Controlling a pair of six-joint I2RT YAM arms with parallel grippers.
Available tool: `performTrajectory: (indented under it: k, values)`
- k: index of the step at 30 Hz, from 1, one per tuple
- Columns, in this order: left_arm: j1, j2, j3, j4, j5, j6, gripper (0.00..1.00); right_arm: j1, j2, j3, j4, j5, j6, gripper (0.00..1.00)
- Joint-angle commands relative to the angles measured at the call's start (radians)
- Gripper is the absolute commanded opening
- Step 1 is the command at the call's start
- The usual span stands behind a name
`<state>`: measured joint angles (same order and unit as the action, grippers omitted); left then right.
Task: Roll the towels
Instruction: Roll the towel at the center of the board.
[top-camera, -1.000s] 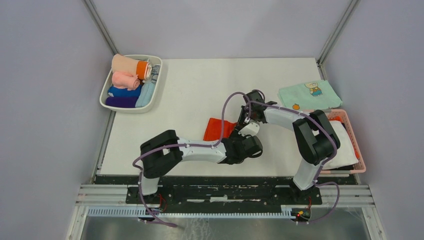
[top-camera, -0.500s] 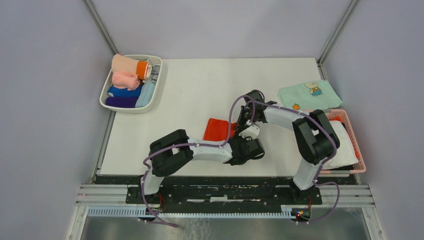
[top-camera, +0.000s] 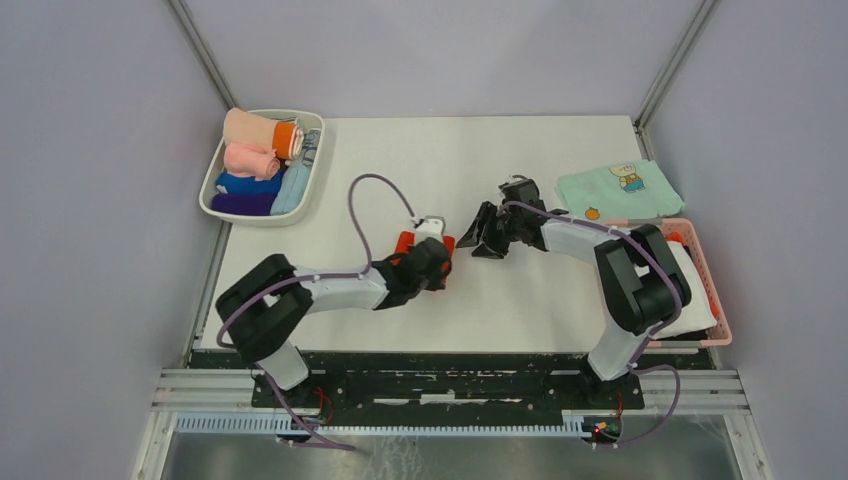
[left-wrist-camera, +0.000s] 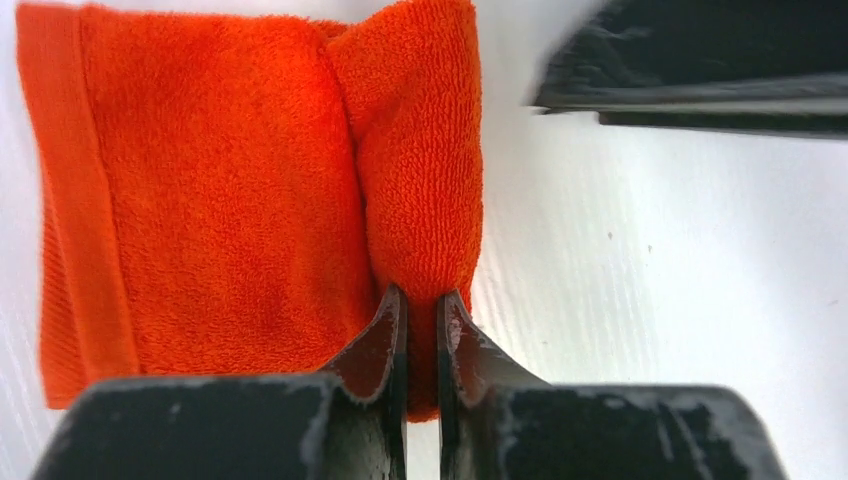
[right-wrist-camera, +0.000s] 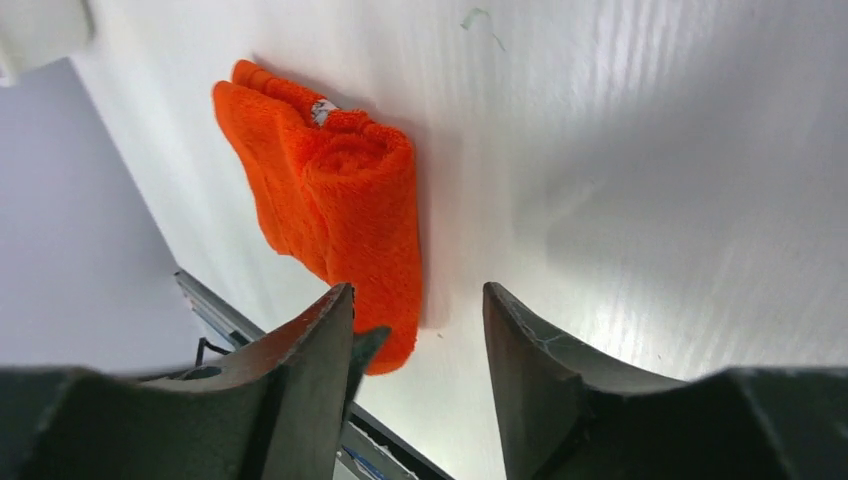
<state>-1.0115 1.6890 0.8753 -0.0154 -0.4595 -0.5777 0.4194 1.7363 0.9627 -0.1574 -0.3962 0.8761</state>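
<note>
My left fingers pinch the rolled fold of the orange towel, lying on the table well right of the white bin. Right fingers spread, farther from the bin. Risk: my thin grip slips and the roll springs open.

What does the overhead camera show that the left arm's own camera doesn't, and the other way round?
Only the overhead view: a white tray of rolled towels, a mint-green bear-print cloth, a pink basket and both whole arms. Only the left wrist view: the left tool pinched shut on a raised fold of the red-orange towel, plus its terry pile and flat hem. Both: that towel on the white table, though overhead the arm hides most of it.
</note>
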Motion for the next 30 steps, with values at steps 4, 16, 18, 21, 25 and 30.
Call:
performTrajectory:
  k: [4,16,18,21,25,30]
  values:
    - [0.243,-0.111,-0.263,0.390,0.559,-0.260,0.06,-0.015,0.017,-0.063,0.351,-0.174,0.093,0.63]
    - [0.448,0.069,-0.497,0.979,0.869,-0.666,0.07,0.036,0.227,-0.052,0.632,-0.301,0.238,0.67]
    - [0.453,0.100,-0.514,1.031,0.872,-0.700,0.07,0.041,0.256,-0.052,0.651,-0.304,0.250,0.66]
    - [0.465,0.127,-0.537,1.092,0.878,-0.738,0.08,0.047,0.292,-0.054,0.667,-0.312,0.254,0.63]
    - [0.470,0.137,-0.541,1.088,0.881,-0.740,0.09,0.048,0.323,-0.068,0.686,-0.310,0.251,0.56]
    - [0.470,0.113,-0.532,1.014,0.872,-0.710,0.17,0.048,0.310,-0.062,0.622,-0.286,0.202,0.37]
